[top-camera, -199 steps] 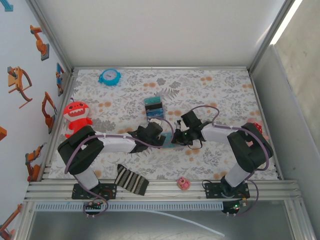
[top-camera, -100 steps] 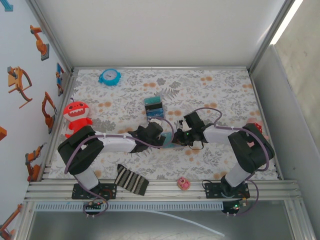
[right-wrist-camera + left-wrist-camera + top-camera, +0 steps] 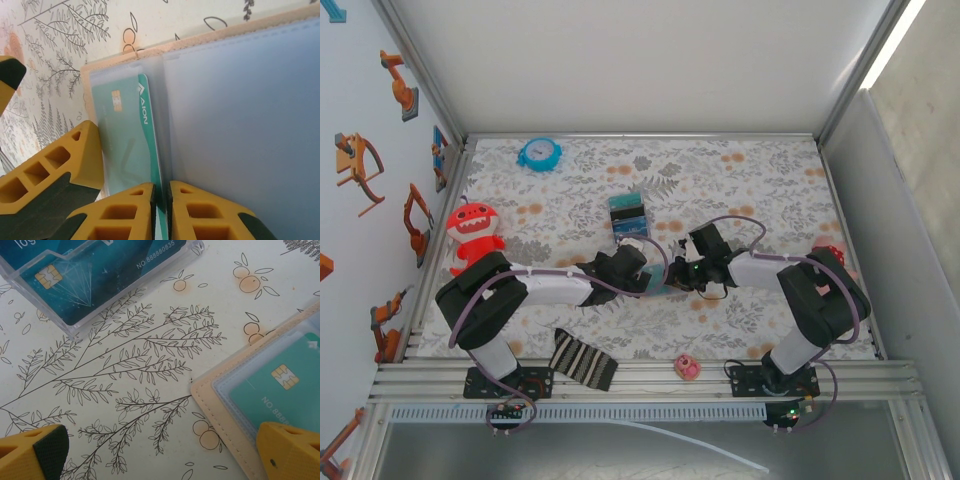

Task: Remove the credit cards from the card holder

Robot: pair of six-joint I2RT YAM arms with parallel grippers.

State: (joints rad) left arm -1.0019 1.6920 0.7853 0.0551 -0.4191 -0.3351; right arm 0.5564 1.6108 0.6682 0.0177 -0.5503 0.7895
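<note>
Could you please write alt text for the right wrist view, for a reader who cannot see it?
The right gripper, jaws nearly shut, pinches the edge of a teal credit card sitting in one pocket of the open card holder, tan-edged with pale blue panels, on a leaf-print tablecloth. The left gripper's yellow finger sits beside the card.

Bright, even lighting with a glaring light strip (image 3: 898,38) upper right, soft shadows, slightly blurred close-ups.

One card holder (image 3: 218,421), one clock (image 3: 538,153), at least two toys.
</note>
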